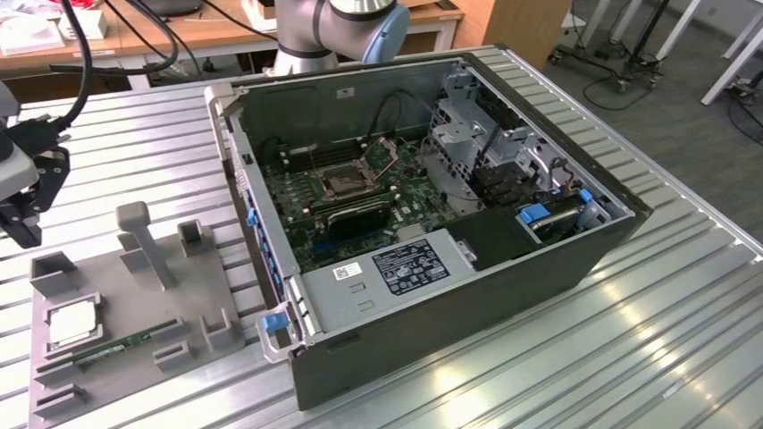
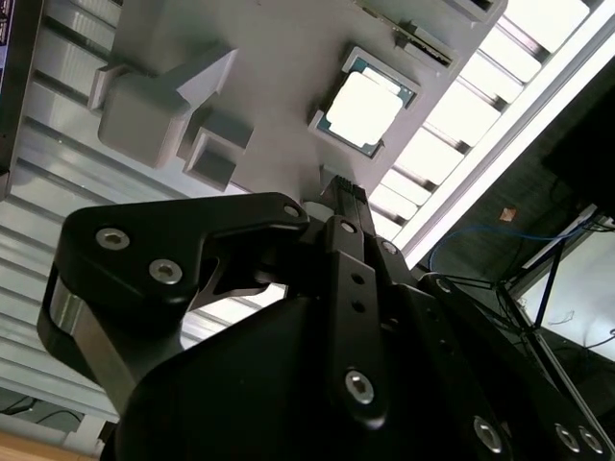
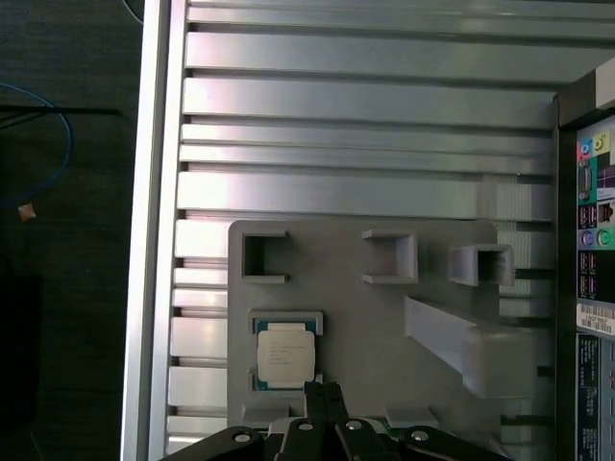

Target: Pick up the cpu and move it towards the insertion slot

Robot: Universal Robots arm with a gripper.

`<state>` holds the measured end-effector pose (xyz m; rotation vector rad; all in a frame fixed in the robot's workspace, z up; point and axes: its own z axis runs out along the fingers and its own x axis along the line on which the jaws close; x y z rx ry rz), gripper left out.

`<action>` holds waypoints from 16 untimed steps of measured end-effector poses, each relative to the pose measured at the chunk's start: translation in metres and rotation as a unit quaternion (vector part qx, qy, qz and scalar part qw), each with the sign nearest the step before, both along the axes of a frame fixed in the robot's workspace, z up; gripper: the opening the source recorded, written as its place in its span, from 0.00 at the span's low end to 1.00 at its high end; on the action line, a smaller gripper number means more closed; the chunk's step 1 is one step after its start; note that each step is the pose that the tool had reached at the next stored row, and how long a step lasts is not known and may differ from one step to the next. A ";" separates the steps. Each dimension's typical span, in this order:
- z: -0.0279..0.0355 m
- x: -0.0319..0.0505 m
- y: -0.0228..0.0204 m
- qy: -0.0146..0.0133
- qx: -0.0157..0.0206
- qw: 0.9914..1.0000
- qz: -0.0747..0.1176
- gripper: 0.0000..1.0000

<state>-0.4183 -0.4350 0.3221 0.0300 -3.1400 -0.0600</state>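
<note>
The cpu (image 1: 71,323) lies flat in its square nest on the grey holder plate (image 1: 131,304), at the exterior view's left; its silver top also shows in both wrist views (image 2: 365,108) (image 3: 285,352). My gripper (image 1: 24,234) hangs above the holder plate, apart from the cpu. Its black fingers (image 3: 314,394) are shut tip to tip with nothing between them, and the tips (image 2: 338,187) point down near the cpu's edge. The insertion slot (image 1: 346,183), a dark socket in a silver bracket, sits on the green board inside the open computer case.
The open computer case (image 1: 477,295) lies on the ribbed metal table (image 1: 667,322), with a power supply box (image 1: 394,268) near its front. The holder plate carries upright posts (image 1: 143,246) and a green memory stick (image 1: 102,350). The table's edge (image 3: 154,192) runs beside the plate.
</note>
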 end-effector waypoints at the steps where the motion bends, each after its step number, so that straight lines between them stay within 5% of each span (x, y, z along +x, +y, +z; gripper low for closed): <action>1: -0.0001 0.0000 0.0000 0.000 0.000 1.000 0.000 0.11; 16: -0.0036 -0.0010 0.0000 0.000 0.000 1.000 0.000 0.11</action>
